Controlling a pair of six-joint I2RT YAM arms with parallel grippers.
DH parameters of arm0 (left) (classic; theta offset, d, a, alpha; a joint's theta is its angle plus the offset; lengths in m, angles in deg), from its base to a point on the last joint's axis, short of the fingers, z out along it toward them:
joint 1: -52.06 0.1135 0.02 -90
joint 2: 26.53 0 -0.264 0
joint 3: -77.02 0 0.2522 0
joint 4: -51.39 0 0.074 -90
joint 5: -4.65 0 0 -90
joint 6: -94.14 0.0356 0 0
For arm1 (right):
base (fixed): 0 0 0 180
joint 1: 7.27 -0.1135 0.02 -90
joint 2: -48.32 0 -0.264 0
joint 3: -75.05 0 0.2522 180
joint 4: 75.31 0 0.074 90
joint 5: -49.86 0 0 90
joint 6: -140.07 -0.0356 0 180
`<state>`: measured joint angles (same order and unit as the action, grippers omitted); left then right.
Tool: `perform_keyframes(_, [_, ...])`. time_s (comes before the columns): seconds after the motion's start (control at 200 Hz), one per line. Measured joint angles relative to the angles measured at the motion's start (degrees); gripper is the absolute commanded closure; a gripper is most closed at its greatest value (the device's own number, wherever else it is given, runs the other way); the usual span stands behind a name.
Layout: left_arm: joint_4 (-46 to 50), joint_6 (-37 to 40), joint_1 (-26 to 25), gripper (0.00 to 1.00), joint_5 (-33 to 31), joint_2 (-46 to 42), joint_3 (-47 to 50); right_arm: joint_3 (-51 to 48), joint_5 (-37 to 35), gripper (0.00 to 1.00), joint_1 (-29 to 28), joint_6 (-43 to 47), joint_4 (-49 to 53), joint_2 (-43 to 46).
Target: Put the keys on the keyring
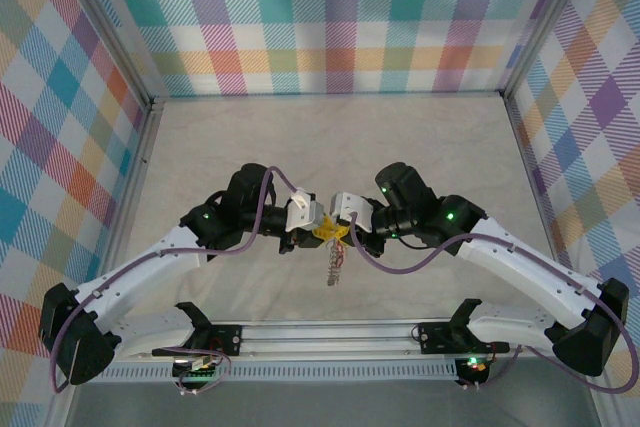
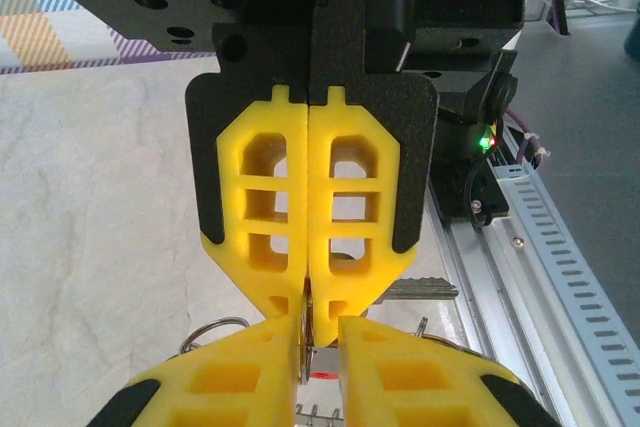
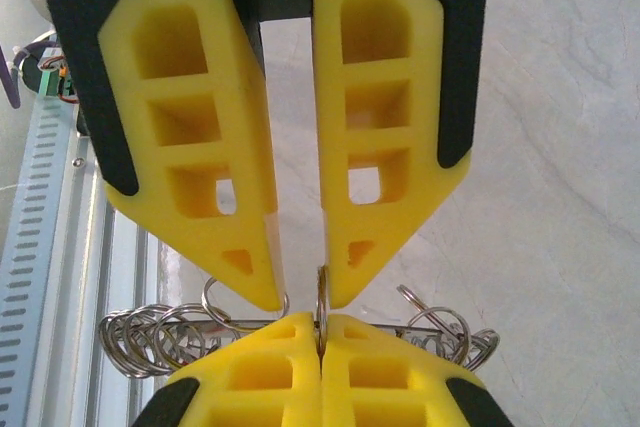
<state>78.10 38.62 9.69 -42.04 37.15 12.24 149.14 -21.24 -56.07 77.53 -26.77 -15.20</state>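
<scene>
The grippers meet tip to tip above the tabletop, near its centre. The right gripper is clenched, pinching a thin metal loop seen edge-on; I judge that loop to be part of the keyring, whose coils spread to either side of the fingers. The left gripper is all but closed, with a thin metal piece and a spot of red in the narrow gap; I take the metal to be that same loop, not yet in its grasp, though little of it shows.

The step in hand looks like handing the keyring from the right gripper to the left. To do it well, the right arm should act as a steady vice, firm and motionless, so the coils do not swing. The left should close on the loop that the right holds; it should move in small, slow strokes. The right should let go only once the left has closed on the loop; a loosened pinch before that would likely drop it.

Count: two arms; two grippers; one keyring. Of keys, none is in the left grasp, and one grey blade juts beside the right fingers. From above, a small cluster dangles under the grippers; it is too small to number.
</scene>
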Motion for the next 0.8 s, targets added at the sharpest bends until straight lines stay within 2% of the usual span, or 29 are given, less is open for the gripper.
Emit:
perform_keyframes(0.48, [5.0, 1.2, 0.0, 0.79, -1.7, 0.4, 0.0, 0.0, 0.3, 1.0, 0.0, 0.0, -2.1, 0.7])
perform_keyframes(0.8, [5.1, 0.9, 0.0, 0.79, -1.9, 0.3, -0.6, 0.0, 0.5, 1.0, 0.0, 0.1, -2.4, 0.5])
